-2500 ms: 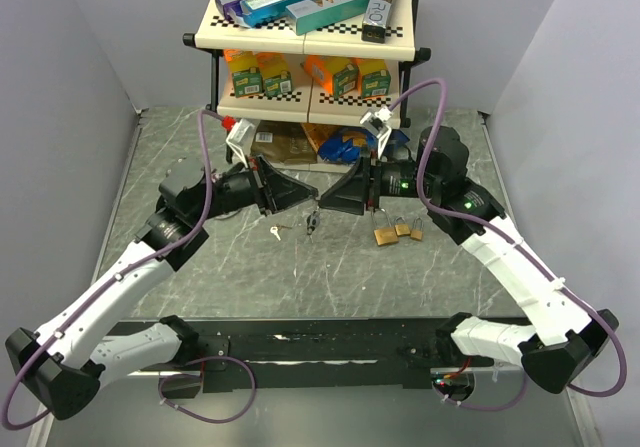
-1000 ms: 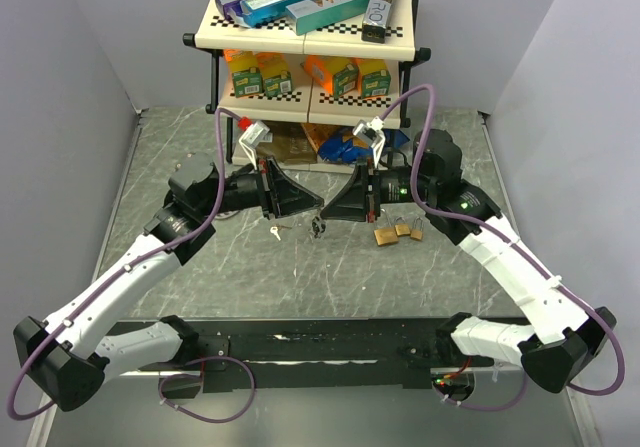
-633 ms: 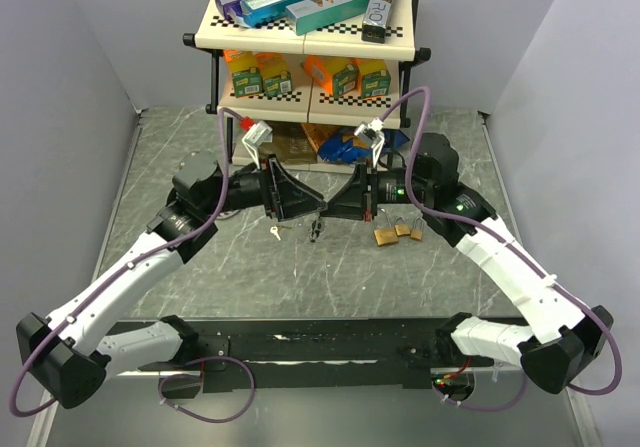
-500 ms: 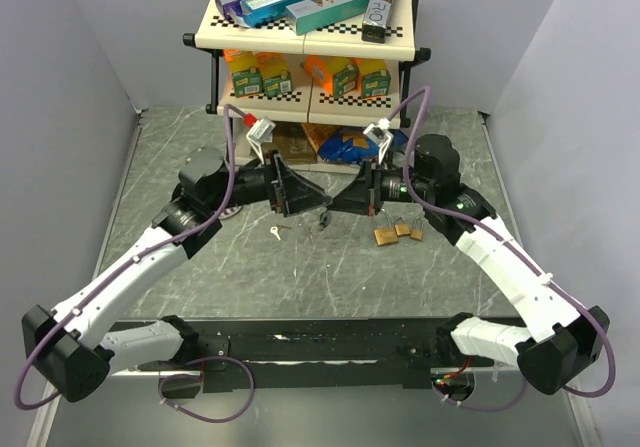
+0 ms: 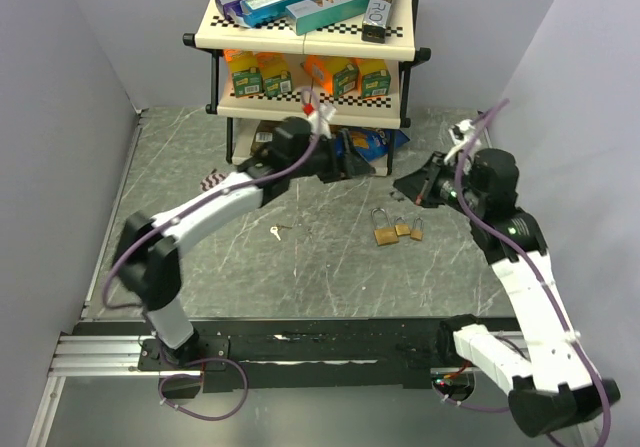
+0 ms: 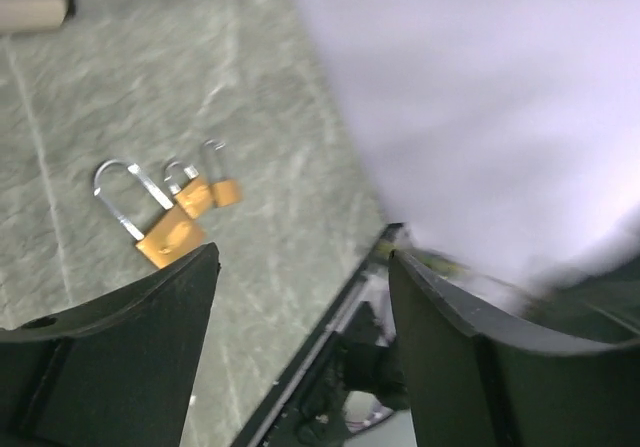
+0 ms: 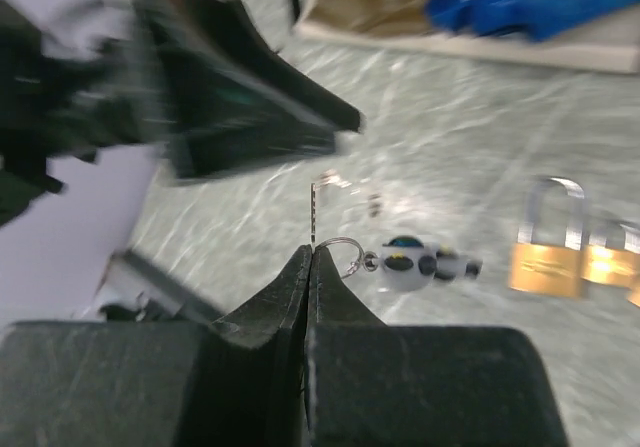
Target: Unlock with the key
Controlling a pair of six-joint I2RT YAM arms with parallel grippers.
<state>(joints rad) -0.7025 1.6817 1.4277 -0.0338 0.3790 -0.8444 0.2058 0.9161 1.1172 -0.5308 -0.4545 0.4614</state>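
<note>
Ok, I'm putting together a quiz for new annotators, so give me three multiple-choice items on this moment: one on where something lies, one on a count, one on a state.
1. Where do the brass padlocks lie?
A. on the top shelf
B. inside a blue box
C. on the table

2. How many brass padlocks are there?
A. one
B. three
C. five

3. The left pincer is:
A. open and empty
B. shut on a padlock
C. shut on a box

Answers: 1 C, they rest on the grey marbled top. 2 B, the left wrist view shows three in a cluster. 3 A, its jaws stand wide apart with nothing between them.
</note>
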